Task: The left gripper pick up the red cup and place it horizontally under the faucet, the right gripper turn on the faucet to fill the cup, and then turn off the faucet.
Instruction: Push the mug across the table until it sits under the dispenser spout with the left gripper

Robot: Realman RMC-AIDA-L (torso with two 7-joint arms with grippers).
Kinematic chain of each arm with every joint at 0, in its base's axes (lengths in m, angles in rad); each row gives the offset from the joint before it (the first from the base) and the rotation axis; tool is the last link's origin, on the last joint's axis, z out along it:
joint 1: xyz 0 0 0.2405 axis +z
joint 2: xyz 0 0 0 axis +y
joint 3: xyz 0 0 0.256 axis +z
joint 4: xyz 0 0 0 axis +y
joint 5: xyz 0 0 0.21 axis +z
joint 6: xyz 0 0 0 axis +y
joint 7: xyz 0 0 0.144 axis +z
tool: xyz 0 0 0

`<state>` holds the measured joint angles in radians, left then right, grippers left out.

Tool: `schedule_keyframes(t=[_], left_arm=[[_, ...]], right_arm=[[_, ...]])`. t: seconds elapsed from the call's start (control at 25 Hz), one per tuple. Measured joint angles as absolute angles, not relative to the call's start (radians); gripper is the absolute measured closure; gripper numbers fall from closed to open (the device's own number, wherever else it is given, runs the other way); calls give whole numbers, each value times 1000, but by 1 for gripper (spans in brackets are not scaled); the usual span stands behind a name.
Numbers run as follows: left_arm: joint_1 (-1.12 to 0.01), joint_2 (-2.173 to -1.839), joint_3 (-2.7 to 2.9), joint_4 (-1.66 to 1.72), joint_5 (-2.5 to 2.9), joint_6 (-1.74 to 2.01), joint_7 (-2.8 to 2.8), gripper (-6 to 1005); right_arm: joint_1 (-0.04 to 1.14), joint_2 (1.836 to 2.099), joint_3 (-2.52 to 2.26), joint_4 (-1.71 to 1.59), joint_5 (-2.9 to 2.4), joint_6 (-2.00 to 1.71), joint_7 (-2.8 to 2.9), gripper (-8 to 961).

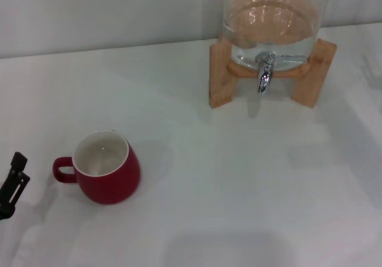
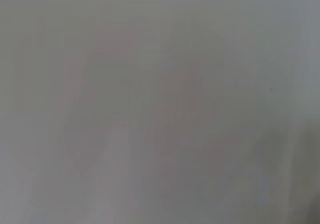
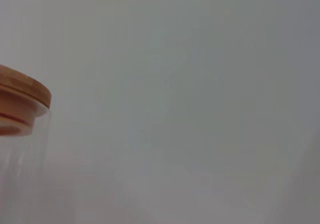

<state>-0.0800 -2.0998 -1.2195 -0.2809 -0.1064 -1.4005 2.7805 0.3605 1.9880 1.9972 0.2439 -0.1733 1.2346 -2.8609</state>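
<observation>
The red cup (image 1: 106,170) stands upright on the white table at the front left, white inside up, its loop handle pointing left. The left gripper (image 1: 12,182) shows only as a black claw tip at the left edge, a little left of the cup's handle and apart from it. The chrome faucet (image 1: 264,73) hangs at the front of the clear glass dispenser jar (image 1: 274,22) on a wooden stand (image 1: 219,76) at the back right. The jar's wooden lid (image 3: 22,101) shows in the right wrist view. The right gripper is out of view.
The white table (image 1: 239,183) spreads between the cup and the dispenser. A pale wall runs behind the table. The left wrist view shows only a blank grey-white surface.
</observation>
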Motion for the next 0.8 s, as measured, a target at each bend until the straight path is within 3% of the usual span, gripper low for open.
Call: schedule_keyframes(t=[0.8], left_arm=[[-79,-2096,-1132,-287,-100,-1246,2825,135]], right_arm=[[364,1993,1991,246,-181,1239,-2861,355]])
